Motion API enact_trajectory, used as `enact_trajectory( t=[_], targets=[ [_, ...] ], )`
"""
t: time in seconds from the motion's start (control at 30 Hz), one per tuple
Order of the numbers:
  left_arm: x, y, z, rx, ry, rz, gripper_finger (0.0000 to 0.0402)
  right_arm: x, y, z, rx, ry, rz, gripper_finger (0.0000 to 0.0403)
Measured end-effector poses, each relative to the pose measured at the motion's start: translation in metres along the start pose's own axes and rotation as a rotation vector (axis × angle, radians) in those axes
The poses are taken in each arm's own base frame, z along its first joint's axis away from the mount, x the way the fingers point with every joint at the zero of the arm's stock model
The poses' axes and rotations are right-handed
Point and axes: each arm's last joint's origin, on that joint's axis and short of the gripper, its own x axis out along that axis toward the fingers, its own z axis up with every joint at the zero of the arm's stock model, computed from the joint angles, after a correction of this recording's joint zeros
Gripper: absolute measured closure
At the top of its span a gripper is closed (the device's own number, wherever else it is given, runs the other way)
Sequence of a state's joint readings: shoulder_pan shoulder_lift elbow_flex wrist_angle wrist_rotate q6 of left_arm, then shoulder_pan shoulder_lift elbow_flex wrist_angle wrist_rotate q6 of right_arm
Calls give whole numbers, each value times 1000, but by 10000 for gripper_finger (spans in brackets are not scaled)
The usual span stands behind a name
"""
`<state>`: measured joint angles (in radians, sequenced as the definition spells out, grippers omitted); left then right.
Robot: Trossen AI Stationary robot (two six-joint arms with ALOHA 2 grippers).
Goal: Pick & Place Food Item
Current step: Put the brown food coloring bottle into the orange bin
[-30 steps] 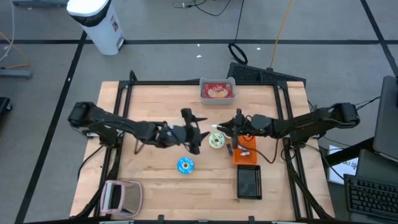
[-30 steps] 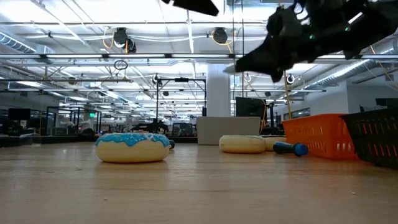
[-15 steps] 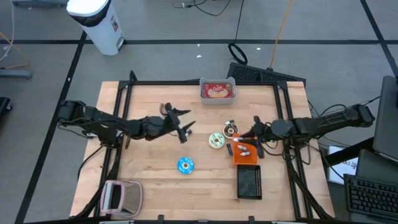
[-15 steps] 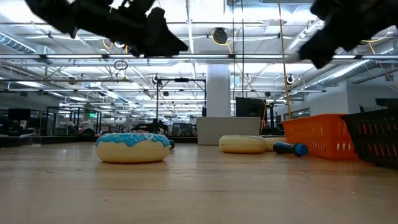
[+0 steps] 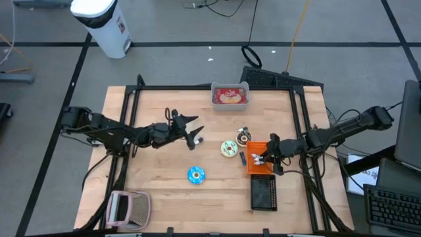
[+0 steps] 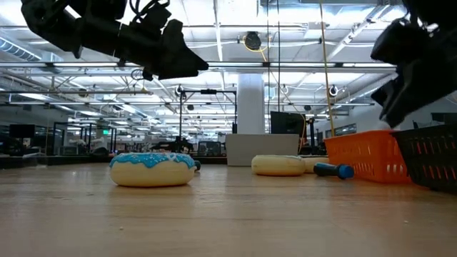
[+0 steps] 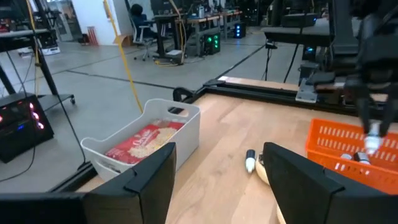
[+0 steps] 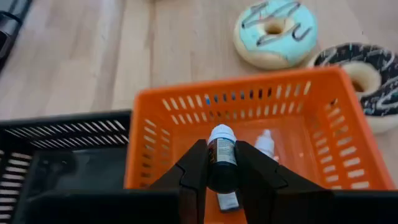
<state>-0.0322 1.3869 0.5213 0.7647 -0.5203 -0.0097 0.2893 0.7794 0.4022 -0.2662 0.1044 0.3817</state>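
Note:
My right gripper (image 8: 221,163) is shut on a small dark bottle with a white cap (image 8: 221,132), above the orange basket (image 5: 260,164). A second small bottle (image 8: 266,143) lies in that basket. My left gripper (image 7: 214,180) hangs open and holds nothing, above the table left of centre (image 5: 193,133). Three donuts lie flat on the wood: a blue one (image 5: 196,174), a mint one with dark drizzle (image 5: 229,149) and a chocolate one (image 5: 244,137). My right gripper pinches the bottle's dark body (image 8: 221,158) just behind the white cap, between its two fingers. The fingers slant down from the table's right side and the bottle lies along them, cap foremost. The bottle hangs clear over the inside of the orange basket.
A white bin with a red packet (image 5: 230,95) stands at the far edge. A black basket (image 5: 263,193) sits just near of the orange one. A blue-tipped pen (image 5: 242,158) lies left of the orange basket. A pink and grey object (image 5: 128,207) lies at the near left corner.
My right gripper has drawn back from the donuts toward the table's right and near side, tipping downward, and now stands over the orange basket. My left gripper has pulled back from the table's middle toward the left, sinking and rolling about its own axis.

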Motion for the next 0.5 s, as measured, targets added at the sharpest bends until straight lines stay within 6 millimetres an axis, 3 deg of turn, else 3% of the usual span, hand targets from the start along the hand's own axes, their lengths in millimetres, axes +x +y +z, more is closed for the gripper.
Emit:
enact_trajectory(
  t=[0.17, 0.5],
  targets=[
    [0, 0, -1, 3, 5, -7, 160, 10, -4, -12, 6, -56, 20, 343],
    [0, -1, -1, 3, 6, -34, 160, 16, -7, -21, 12, -101, 36, 273]
  ],
)
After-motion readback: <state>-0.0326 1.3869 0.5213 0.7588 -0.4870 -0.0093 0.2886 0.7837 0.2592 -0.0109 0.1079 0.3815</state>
